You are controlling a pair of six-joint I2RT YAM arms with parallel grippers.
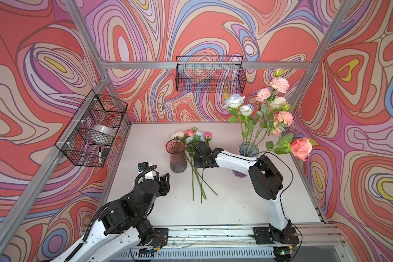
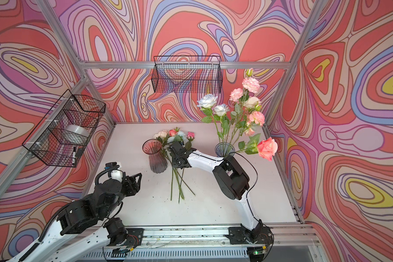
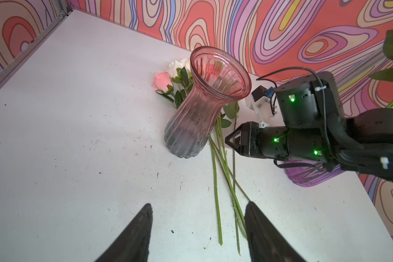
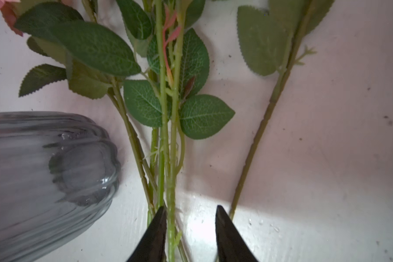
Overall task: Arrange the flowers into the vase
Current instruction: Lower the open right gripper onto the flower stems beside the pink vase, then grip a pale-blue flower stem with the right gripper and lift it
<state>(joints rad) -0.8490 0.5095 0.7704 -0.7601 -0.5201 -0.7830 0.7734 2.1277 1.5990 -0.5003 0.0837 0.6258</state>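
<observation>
- Jaws of right gripper (image 4: pixel 190 209) are spread astride flower stems (image 4: pixel 171 172) beside the pink vase (image 1: pixel 177 158); those of left gripper (image 3: pixel 197 206) are spread, empty.
- These flowers (image 1: pixel 190 132) are judged light and springy; the bare lower stem is preferred for gripping.

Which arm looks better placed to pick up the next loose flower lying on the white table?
Right. The right gripper is low over the loose green-stemmed artificial flowers, jaws open around a stem. The left gripper hovers open, apart from them.
</observation>
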